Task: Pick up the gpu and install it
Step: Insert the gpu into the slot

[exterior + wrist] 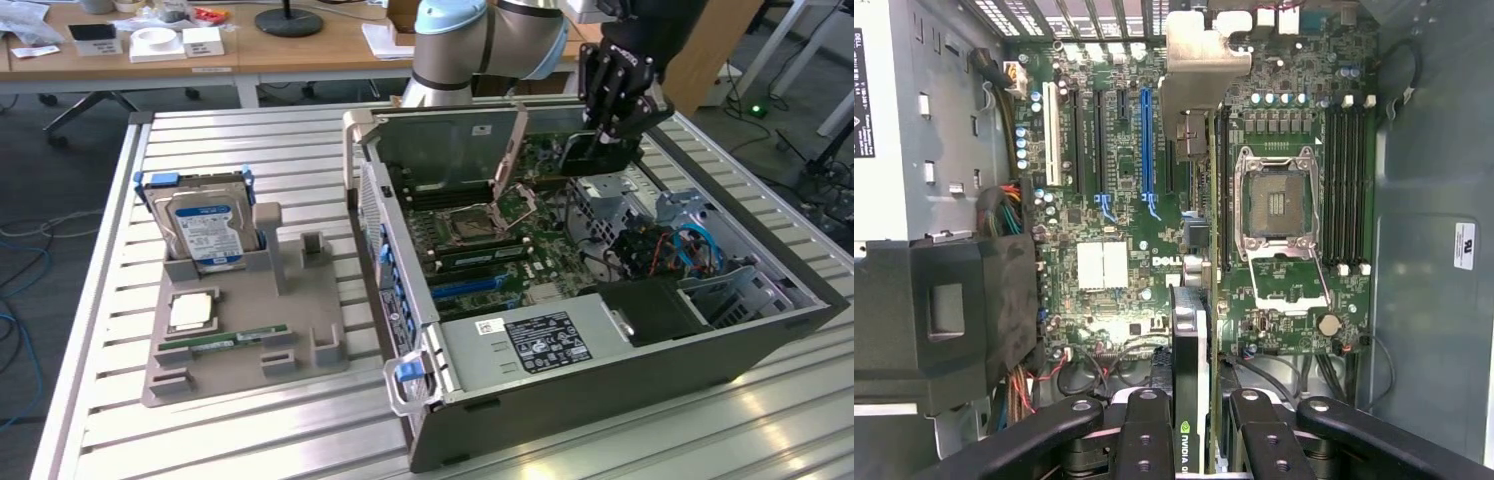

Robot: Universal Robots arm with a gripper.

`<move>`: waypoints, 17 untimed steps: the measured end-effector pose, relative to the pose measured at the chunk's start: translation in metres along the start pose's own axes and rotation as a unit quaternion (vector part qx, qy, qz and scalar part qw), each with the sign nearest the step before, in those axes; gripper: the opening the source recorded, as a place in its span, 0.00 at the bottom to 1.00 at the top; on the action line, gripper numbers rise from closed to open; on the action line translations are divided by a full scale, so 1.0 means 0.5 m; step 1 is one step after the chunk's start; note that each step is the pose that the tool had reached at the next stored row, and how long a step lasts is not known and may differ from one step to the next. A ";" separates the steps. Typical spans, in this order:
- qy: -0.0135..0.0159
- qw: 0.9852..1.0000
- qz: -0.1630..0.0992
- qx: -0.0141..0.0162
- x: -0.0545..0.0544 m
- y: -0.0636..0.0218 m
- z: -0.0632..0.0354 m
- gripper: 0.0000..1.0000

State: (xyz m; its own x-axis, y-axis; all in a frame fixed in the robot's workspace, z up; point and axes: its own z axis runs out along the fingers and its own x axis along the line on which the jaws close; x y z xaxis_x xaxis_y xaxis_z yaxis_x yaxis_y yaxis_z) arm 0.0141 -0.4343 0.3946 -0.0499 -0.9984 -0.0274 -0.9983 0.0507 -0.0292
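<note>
Your jaws are clenched on the gpu (595, 155), gripping its upper edge so the card hangs on edge over the open computer case (641, 385). The case lies on its side on the slatted counter (254, 150), taking up the half toward the exterior view's right. The gpu is up at the case's far end, near the counter's far edge, held above the motherboard (534, 238). From the wrist you see the gpu (1189, 370) edge-on, with its silver bracket (1199, 60) at the end away from the jaws. It runs between the blue slot (1147, 150) and the open CPU socket (1279, 205). On the counter's other half, toward the exterior view's left, a grey holder (304, 350) carries a hard drive (203, 232) standing upright and a memory stick (224, 340) lying flat.
</note>
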 end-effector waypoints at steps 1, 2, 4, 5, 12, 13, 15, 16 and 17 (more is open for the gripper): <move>0.000 1.000 0.000 0.000 0.000 0.000 0.001 0.27; 0.000 1.000 0.000 0.000 0.000 0.000 0.001 0.27; 0.000 1.000 0.000 0.000 0.000 0.001 0.003 0.27; 0.000 1.000 0.000 0.000 0.000 0.001 0.004 0.27; 0.000 1.000 0.000 0.000 0.000 0.001 0.005 0.27; 0.000 1.000 0.000 0.000 0.000 0.001 0.007 0.27; 0.000 1.000 0.000 0.000 0.000 0.001 0.009 0.27; 0.000 1.000 0.000 0.000 0.000 0.002 0.011 0.27; 0.000 1.000 0.000 0.000 0.000 0.002 0.012 0.27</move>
State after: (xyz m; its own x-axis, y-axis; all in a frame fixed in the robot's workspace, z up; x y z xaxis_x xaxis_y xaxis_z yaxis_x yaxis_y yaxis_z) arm 0.0132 -0.4343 0.3884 -0.0502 -0.9984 -0.0276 -0.9983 0.0510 -0.0299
